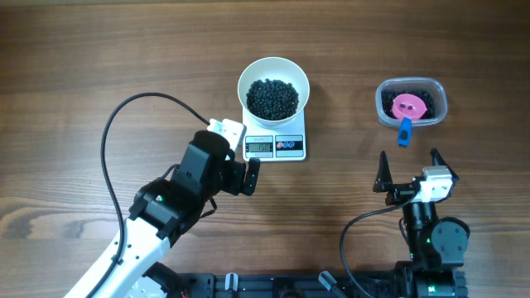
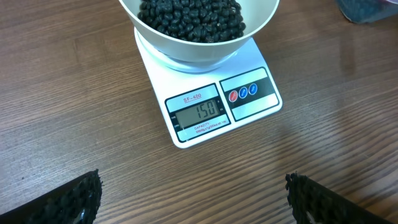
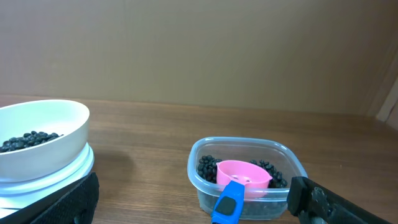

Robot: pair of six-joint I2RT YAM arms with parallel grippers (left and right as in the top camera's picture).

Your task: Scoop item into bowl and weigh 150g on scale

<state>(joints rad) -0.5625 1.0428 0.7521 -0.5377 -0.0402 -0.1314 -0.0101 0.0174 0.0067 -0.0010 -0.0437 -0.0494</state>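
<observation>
Black beans (image 1: 272, 98) look rolly, so grab the scoop (image 1: 411, 105) by its handle; left end effector (image 1: 238, 153) and right end effector (image 1: 410, 165) gape empty.

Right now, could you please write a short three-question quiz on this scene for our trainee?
1. True or false: the round white bowl holding the small black beans stands on the flat white kitchen scale.
2. Where does the pink scoop with the blue handle lie? A) in the clear plastic tub; B) on the scale; C) in the bowl.
3. Fill in: the scale's grey display reads ___.
Key: 1 true; 2 A; 3 150.
</observation>
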